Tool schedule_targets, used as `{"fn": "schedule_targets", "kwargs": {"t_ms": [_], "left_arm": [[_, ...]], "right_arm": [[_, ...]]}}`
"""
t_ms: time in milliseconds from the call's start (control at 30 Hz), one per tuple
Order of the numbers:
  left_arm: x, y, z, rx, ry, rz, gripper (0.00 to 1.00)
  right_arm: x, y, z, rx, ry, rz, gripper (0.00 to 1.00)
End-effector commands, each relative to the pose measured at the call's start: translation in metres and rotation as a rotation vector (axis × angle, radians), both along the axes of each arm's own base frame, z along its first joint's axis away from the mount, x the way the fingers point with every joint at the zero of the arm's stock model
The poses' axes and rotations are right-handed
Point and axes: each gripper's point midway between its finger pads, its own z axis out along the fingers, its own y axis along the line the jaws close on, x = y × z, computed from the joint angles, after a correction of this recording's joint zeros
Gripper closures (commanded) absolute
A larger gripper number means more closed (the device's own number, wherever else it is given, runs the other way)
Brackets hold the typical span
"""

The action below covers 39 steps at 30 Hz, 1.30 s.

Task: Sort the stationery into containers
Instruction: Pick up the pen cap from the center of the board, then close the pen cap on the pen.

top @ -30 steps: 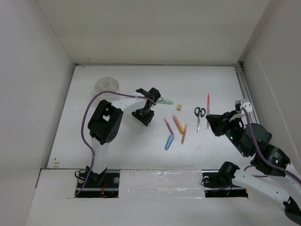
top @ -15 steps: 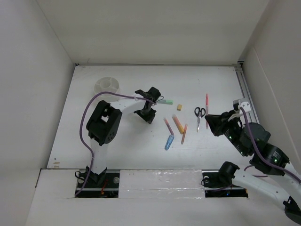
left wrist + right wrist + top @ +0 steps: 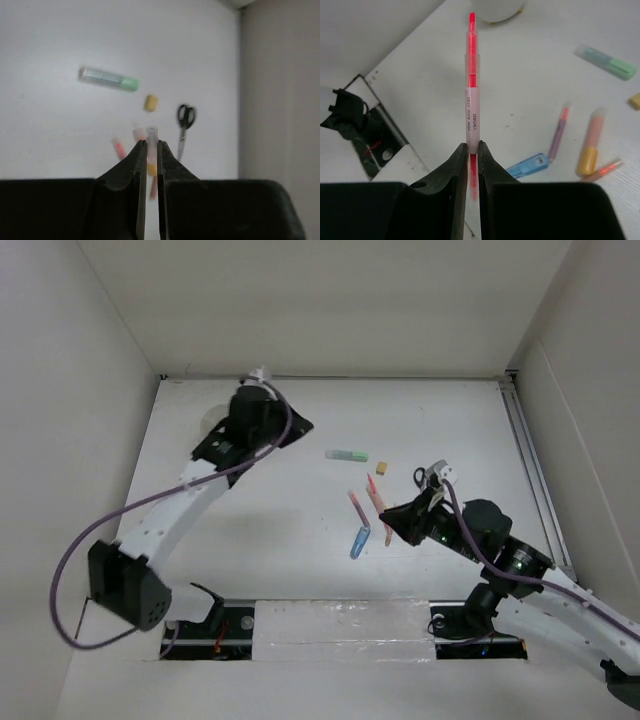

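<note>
Early stage, most items unsorted. Tub (image 3: 497, 11): contents not visible. Left gripper (image 3: 150, 145): jaws almost together, a small pale item held. Right gripper (image 3: 471, 146) clamps the red pen (image 3: 472, 75) in the air. Scissors (image 3: 185, 120), green bar (image 3: 347, 455), blue marker (image 3: 359, 540) and tan block (image 3: 383, 468) lie on the tabletop (image 3: 250, 530).

The right wrist view's top edge cuts off the tub (image 3: 497, 10). In the left wrist view we cannot identify the blurred pale tip (image 3: 151, 133) between the fingers (image 3: 134, 172).
</note>
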Motion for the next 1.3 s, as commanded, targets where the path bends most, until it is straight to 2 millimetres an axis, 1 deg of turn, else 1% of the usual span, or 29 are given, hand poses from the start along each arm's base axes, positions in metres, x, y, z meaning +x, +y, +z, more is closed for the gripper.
{"fn": "schedule_targets", "kwargs": {"t_ms": [0,33,67,100,167,200,233,267,300,333,400,433,467,500,533,567,600,633,700,733,767,800,900,967,1100,1133,1167,1233,1267], "left_arm": [[-0.022,0.015,0.051,-0.105,-0.245,-0.257,1.0],[-0.028,0.02,0.056,-0.139,-0.271,-0.286,1.0],[-0.033,0.029,0.071,-0.166,-0.343,-0.304,1.0],[-0.044,0.026,0.061,-0.181,-0.317,-0.347,1.0],[-0.051,0.024,0.061,-0.195,-0.319,-0.377,1.0],[-0.055,0.023,0.069,-0.217,-0.344,-0.389,1.0],[-0.06,0.023,0.062,-0.231,-0.333,-0.394,1.0],[-0.064,0.023,0.063,-0.255,-0.334,-0.385,1.0],[-0.07,0.025,0.079,-0.278,-0.397,-0.385,1.0],[-0.074,0.026,0.077,-0.287,-0.405,-0.383,1.0],[-0.085,0.031,0.098,-0.29,-0.483,-0.392,1.0],[-0.089,0.032,0.111,-0.295,-0.516,-0.394,1.0],[-0.093,0.034,0.111,-0.281,-0.528,-0.4,1.0],[-0.097,0.036,0.12,-0.277,-0.56,-0.404,1.0],[-0.103,0.04,0.128,-0.277,-0.584,-0.395,1.0],[-0.104,0.042,0.131,-0.269,-0.605,-0.389,1.0],[-0.103,0.043,0.129,-0.265,-0.597,-0.38,1.0],[-0.105,0.044,0.132,-0.267,-0.607,-0.38,1.0],[-0.107,0.043,0.132,-0.269,-0.606,-0.389,1.0],[-0.109,0.041,0.132,-0.272,-0.605,-0.398,1.0],[-0.11,0.04,0.134,-0.276,-0.613,-0.409,1.0],[-0.11,0.038,0.132,-0.285,-0.596,-0.415,1.0],[-0.111,0.036,0.128,-0.291,-0.598,-0.435,1.0],[-0.113,0.034,0.13,-0.302,-0.602,-0.445,1.0],[-0.115,0.031,0.126,-0.315,-0.591,-0.468,1.0],[-0.114,0.031,0.128,-0.317,-0.601,-0.469,1.0],[-0.116,0.03,0.124,-0.319,-0.591,-0.482,1.0],[-0.118,0.028,0.129,-0.331,-0.607,-0.495,1.0],[-0.118,0.028,0.129,-0.332,-0.607,-0.495,1.0]], "right_arm": [[-0.026,0.033,0.052,0.259,-0.103,0.21,1.0],[-0.027,0.037,0.04,0.266,-0.085,0.225,1.0],[-0.029,0.041,0.039,0.289,-0.072,0.243,1.0],[-0.029,0.045,0.044,0.327,-0.087,0.257,1.0],[-0.027,0.053,0.031,0.343,-0.032,0.266,1.0],[-0.027,0.057,0.04,0.386,-0.053,0.284,1.0],[-0.027,0.06,0.044,0.405,-0.049,0.295,1.0],[-0.026,0.063,0.041,0.417,-0.036,0.295,1.0],[-0.021,0.069,0.036,0.422,-0.001,0.293,1.0],[-0.022,0.075,0.042,0.441,-0.002,0.306,1.0],[-0.018,0.092,0.031,0.42,0.059,0.323,1.0],[-0.019,0.097,0.033,0.439,0.06,0.337,1.0],[-0.021,0.104,0.036,0.454,0.065,0.343,1.0],[-0.017,0.107,0.038,0.464,0.069,0.335,1.0],[-0.011,0.115,0.027,0.436,0.097,0.328,1.0],[-0.014,0.119,0.022,0.433,0.115,0.344,1.0],[-0.012,0.122,0.028,0.444,0.103,0.347,1.0],[-0.012,0.126,0.022,0.436,0.111,0.361,1.0],[-0.016,0.131,0.026,0.457,0.103,0.387,1.0],[-0.017,0.132,0.034,0.469,0.09,0.399,1.0],[-0.016,0.133,0.03,0.465,0.106,0.397,1.0],[-0.016,0.134,0.038,0.481,0.09,0.401,1.0],[-0.017,0.133,0.048,0.514,0.068,0.409,1.0],[-0.015,0.132,0.043,0.51,0.074,0.397,1.0],[-0.01,0.133,0.055,0.541,0.045,0.376,1.0],[-0.008,0.134,0.051,0.534,0.052,0.375,1.0],[-0.007,0.136,0.048,0.528,0.058,0.373,1.0],[-0.005,0.14,0.049,0.532,0.054,0.374,1.0],[-0.005,0.139,0.057,0.555,0.03,0.38,1.0]]}}
